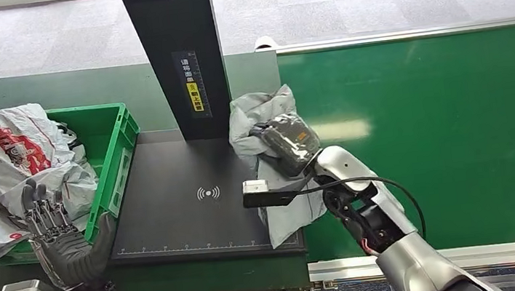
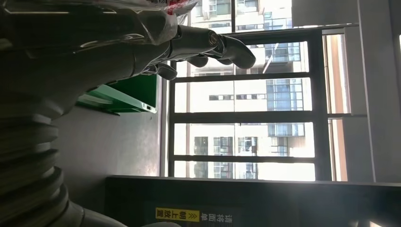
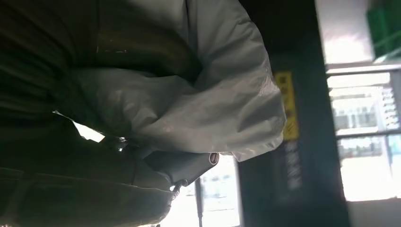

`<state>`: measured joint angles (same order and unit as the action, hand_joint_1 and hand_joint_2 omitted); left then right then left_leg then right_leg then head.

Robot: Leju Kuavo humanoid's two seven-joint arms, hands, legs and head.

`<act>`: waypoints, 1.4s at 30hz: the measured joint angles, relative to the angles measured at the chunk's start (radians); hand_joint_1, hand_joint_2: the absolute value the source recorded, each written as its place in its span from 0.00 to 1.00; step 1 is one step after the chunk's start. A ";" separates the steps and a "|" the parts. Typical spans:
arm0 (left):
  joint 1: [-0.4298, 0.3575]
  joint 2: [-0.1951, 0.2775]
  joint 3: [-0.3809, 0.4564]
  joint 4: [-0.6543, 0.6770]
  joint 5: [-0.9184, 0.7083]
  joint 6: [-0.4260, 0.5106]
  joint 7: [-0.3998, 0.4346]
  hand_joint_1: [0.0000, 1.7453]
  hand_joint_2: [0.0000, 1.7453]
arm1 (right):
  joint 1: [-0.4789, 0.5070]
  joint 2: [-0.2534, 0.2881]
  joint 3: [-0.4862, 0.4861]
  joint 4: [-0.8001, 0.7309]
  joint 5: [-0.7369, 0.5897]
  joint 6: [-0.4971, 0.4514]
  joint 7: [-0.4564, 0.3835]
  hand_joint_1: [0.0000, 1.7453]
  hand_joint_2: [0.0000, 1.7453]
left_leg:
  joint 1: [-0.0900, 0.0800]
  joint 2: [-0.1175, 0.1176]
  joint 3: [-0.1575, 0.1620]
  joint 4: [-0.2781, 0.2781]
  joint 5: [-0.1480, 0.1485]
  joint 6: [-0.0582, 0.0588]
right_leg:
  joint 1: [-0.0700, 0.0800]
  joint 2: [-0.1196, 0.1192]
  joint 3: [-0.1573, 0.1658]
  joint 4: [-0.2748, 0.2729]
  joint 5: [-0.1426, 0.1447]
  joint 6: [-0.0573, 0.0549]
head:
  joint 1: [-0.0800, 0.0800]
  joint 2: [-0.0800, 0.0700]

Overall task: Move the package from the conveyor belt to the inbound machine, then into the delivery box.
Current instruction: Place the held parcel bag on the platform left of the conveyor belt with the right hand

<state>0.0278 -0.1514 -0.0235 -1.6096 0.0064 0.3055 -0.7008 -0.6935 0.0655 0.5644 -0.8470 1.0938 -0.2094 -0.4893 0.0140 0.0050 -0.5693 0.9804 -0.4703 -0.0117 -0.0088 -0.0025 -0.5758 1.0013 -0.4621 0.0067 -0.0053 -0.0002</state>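
Head view: the right hand (image 1: 289, 142) grips the grey package (image 1: 260, 119) over the scanner plate's (image 1: 175, 221) right edge, beside the belt (image 1: 443, 131). The left hand (image 1: 56, 231), fingers spread, hovers by the green bin (image 1: 112, 144).

Left wrist view: fingers (image 2: 227, 47) loosely extended, holding nothing.

Right wrist view: the package (image 3: 213, 99) is wrapped by the hand.

Black upright post of the inbound machine (image 1: 182, 59) bearing a vertical white Chinese-character label, too small to read, above a yellow label (image 1: 195, 96) reading 朝上放置, white wireless-wave symbol (image 1: 208, 193) printed on black flat scanning plate (image 1: 174, 213), red lettering on white plastic bags (image 1: 17, 147) illegible
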 joint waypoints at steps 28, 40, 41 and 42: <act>-0.068 -0.002 -0.050 0.090 0.003 -0.039 0.000 0.00 1.00 | -0.128 0.197 0.423 0.390 0.221 -0.099 0.159 0.00 1.00 | 0.000 0.000 0.000 0.000 0.000 0.000 | 0.000 0.000 0.000 0.000 0.000 0.000 | 0.000 0.000; -0.130 -0.004 -0.071 0.179 0.022 -0.054 0.000 0.00 1.00 | -0.143 0.193 0.305 0.429 -0.046 -0.238 0.052 0.00 1.00 | 0.000 0.000 0.001 0.001 0.000 0.000 | 0.000 0.000 0.000 0.000 0.000 0.000 | 0.000 0.000; -0.133 -0.004 -0.072 0.184 0.022 -0.054 0.000 0.00 1.00 | -0.143 0.191 0.290 0.427 -0.052 -0.236 0.047 0.00 1.00 | 0.000 0.000 0.001 0.001 0.000 0.000 | 0.000 0.000 0.000 0.000 0.000 0.000 | 0.000 0.000; -0.135 -0.004 -0.072 0.188 0.022 -0.054 0.000 0.00 1.00 | -0.143 0.189 0.279 0.425 -0.055 -0.235 0.044 0.00 1.00 | 0.000 0.000 0.001 0.001 0.000 0.000 | 0.000 0.000 0.000 0.000 0.000 0.000 | 0.000 0.000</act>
<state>-0.1069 -0.1549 -0.0956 -1.4220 0.0282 0.2512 -0.7008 -0.8369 0.2542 0.8432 -0.4217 1.0390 -0.4441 -0.4452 0.0136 0.0051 -0.5686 0.9810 -0.4702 -0.0117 -0.0092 -0.0023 -0.5757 1.0011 -0.4619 0.0067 -0.0051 -0.0002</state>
